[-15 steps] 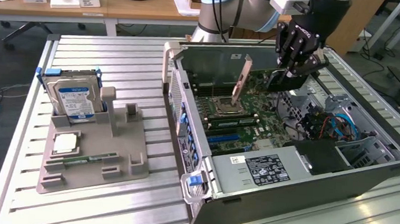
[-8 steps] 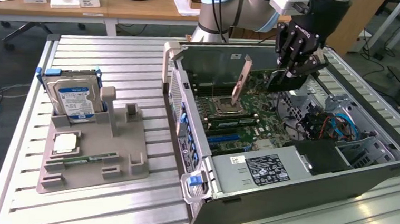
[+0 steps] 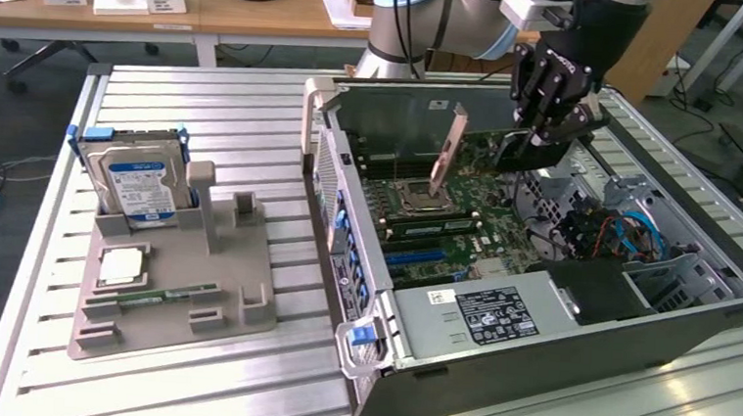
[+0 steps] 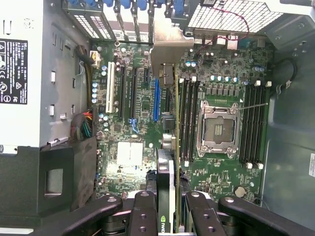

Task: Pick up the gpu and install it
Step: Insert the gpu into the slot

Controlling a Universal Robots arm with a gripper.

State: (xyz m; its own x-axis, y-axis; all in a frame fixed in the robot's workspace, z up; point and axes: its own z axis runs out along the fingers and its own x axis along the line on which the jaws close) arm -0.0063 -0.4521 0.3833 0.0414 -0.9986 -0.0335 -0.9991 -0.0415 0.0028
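Fingers (image 4: 142, 216) are closed on the gpu (image 4: 166, 189), clamping one end with the card edge-on between them. The card hangs upright inside the open case (image 3: 596, 371), in the upper middle of the exterior view, over the motherboard (image 4: 115, 189). I judge it not seated, though its contact edge is hidden from me.

Risks, my read:
- The card is long, thin and held by one end only, so it could pivot in the grip and come down crooked.
- It runs close beside the blue slot (image 4: 156, 101) and just beside the memory slots (image 4: 187, 118). A small sideways error would put its edge on plastic or a latch.
- The silver bracket (image 4: 167, 44) could snag the rear slot frame.

Materials:
- Card: rigid and flat, with a black cover and a stamped metal bracket.
- Motherboard: green, crowded with small round capacitors and long narrow plastic slots.
- CPU socket (image 4: 218, 130): bare, in a square metal frame.
- Case: grey sheet metal with a perforated grille.
- Tabletop (image 3: 221, 109): ribbed metal slats.
- On the exterior view's left, a grey moulded tray (image 3: 229, 286) holds a blue-labelled hard drive (image 3: 138, 182) standing on edge.
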